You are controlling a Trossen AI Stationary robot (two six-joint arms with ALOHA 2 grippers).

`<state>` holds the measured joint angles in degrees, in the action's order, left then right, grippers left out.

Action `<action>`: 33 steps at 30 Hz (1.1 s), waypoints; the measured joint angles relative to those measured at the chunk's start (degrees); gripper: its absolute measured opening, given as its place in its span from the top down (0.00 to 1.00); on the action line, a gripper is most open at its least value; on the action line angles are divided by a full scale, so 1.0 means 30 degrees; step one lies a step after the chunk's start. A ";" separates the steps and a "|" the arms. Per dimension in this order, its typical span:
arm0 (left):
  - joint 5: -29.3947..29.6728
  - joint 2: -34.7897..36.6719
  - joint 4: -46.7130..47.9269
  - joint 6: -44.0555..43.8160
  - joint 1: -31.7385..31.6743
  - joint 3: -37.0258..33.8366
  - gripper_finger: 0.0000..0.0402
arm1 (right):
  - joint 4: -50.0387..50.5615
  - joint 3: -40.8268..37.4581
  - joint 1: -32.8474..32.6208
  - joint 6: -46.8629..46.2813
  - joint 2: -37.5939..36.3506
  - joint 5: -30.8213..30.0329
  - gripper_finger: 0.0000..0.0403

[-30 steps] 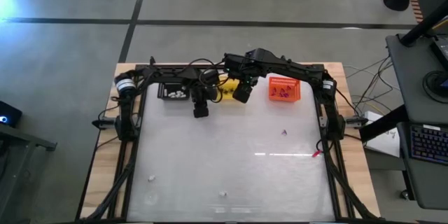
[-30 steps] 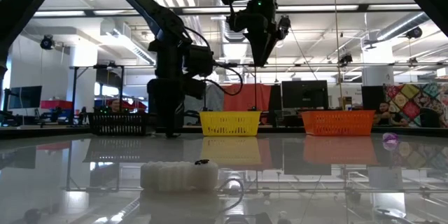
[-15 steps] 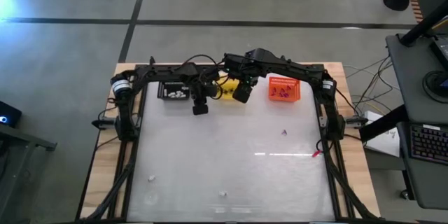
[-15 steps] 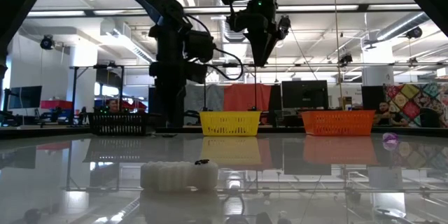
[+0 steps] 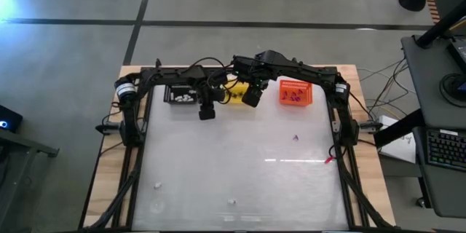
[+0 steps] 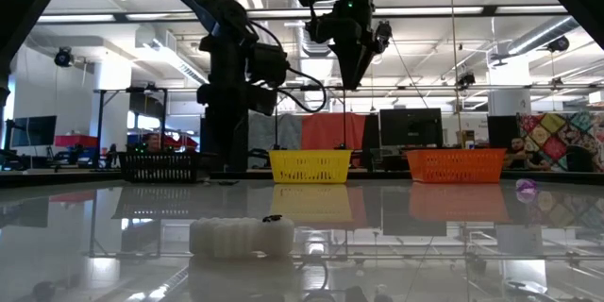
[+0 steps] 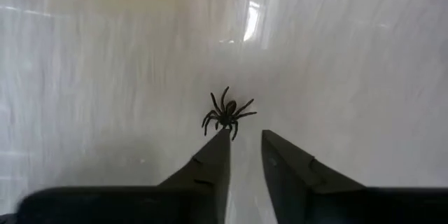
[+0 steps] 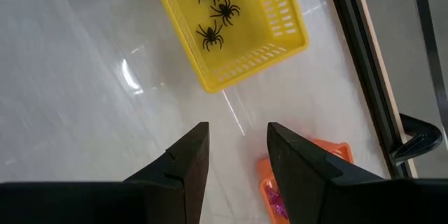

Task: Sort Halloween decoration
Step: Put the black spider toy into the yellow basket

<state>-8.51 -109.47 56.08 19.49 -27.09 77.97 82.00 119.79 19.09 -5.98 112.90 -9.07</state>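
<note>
White tabletop [image 5: 240, 153] was seen under both arms. Between the black basket [image 5: 180, 95] and yellow basket [image 8: 238, 24], the left gripper [image 7: 245, 155] stood parted, a black spider [image 7: 227, 114] on the table below its fingertips. The right gripper [image 8: 236, 155] was held spread, nothing between its fingers, above the table beside the yellow basket.

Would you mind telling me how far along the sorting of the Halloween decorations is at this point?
Largely done: spiders lie in the yellow basket, white bits in the black basket, purple bits in the orange basket. In hand: the left gripper, open, has a black spider on the table below its fingertips, outside any basket. Left: a few white bits and a purple bit on the table.
</note>
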 joint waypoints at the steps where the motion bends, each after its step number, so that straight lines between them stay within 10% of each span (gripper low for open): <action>1: 0.0004 -0.0009 -0.0041 0.0019 0.0000 -0.0011 0.82 | 0.0007 0.0000 0.0000 0.0000 0.0000 0.0002 0.65; 11: 0.0006 -0.0024 -0.1377 0.0041 0.0000 -0.0662 0.62 | 0.0036 0.0000 0.0000 -0.0007 0.0000 0.0002 0.65; 33: 0.1035 -0.0865 -0.3250 -0.1021 -0.0022 -0.1945 0.62 | 0.0022 0.0000 -0.0029 -0.0643 0.0000 0.0009 0.65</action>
<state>-5.41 -112.06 46.33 16.43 -27.16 72.14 82.06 119.79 19.00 -7.91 112.90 -9.04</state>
